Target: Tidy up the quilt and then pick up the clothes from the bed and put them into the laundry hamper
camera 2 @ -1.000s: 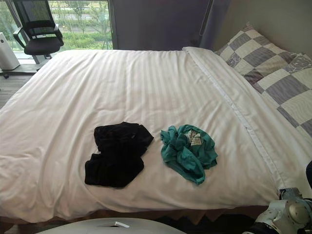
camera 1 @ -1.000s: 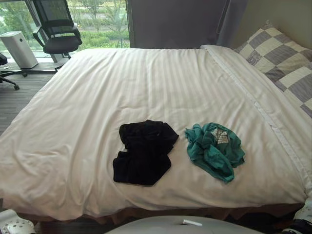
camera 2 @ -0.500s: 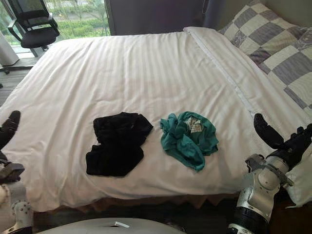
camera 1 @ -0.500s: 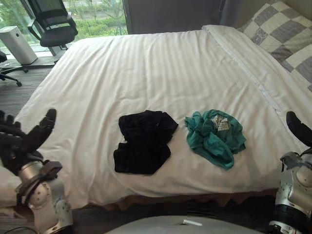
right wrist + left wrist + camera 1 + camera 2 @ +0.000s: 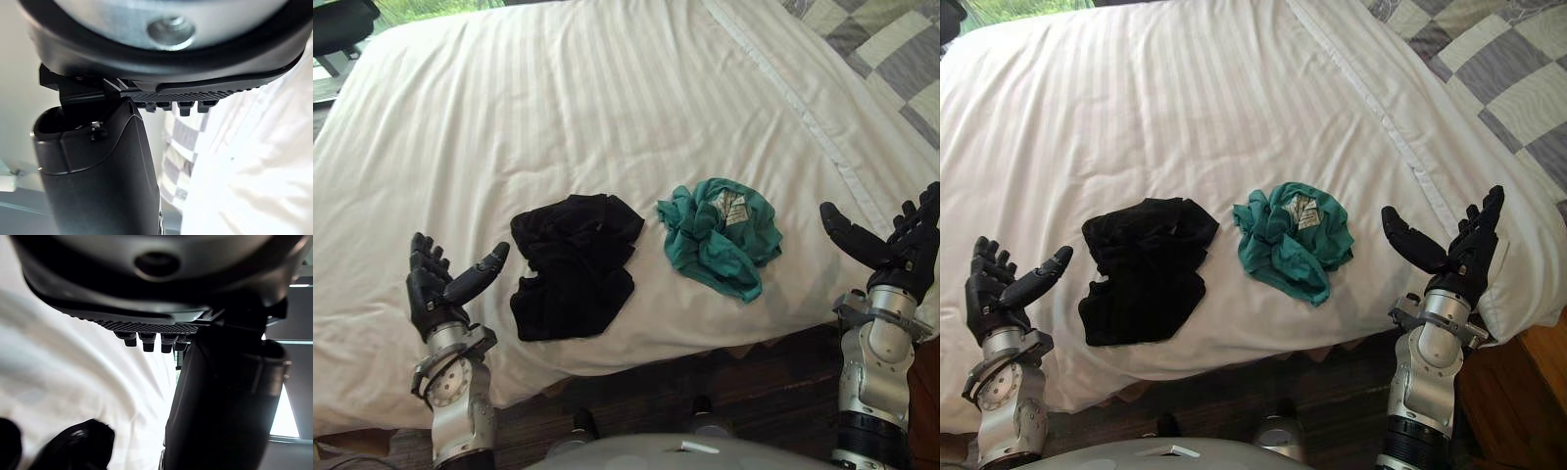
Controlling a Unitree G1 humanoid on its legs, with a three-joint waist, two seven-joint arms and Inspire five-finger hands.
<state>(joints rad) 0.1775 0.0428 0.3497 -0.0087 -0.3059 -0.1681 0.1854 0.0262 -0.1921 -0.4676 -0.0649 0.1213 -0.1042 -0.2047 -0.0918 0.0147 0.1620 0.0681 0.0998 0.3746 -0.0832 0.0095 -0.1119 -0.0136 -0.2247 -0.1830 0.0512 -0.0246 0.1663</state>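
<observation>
White striped quilt (image 5: 607, 108) is seen spread fairly flat over the bed, with soft creases near its front edge. Checked pillows (image 5: 891, 39) are laid at the far right. Two heaps of clothes are left on the quilt near the front edge: a black heap (image 5: 573, 264) to the left and a crumpled teal heap (image 5: 718, 235) just beside it to the right, a narrow strip of quilt showing between them. A white label is turned up on the teal heap. Dark floor (image 5: 705, 377) is seen below the bed's edge.

The left hand (image 5: 435, 284) is raised over the quilt's front edge, left of the black heap and apart from it, fingers relaxed and spread, nothing held. The right hand (image 5: 891, 245) is raised at the bed's right side, right of the teal heap and apart from it, fingers straight, thumb extended, nothing held.
</observation>
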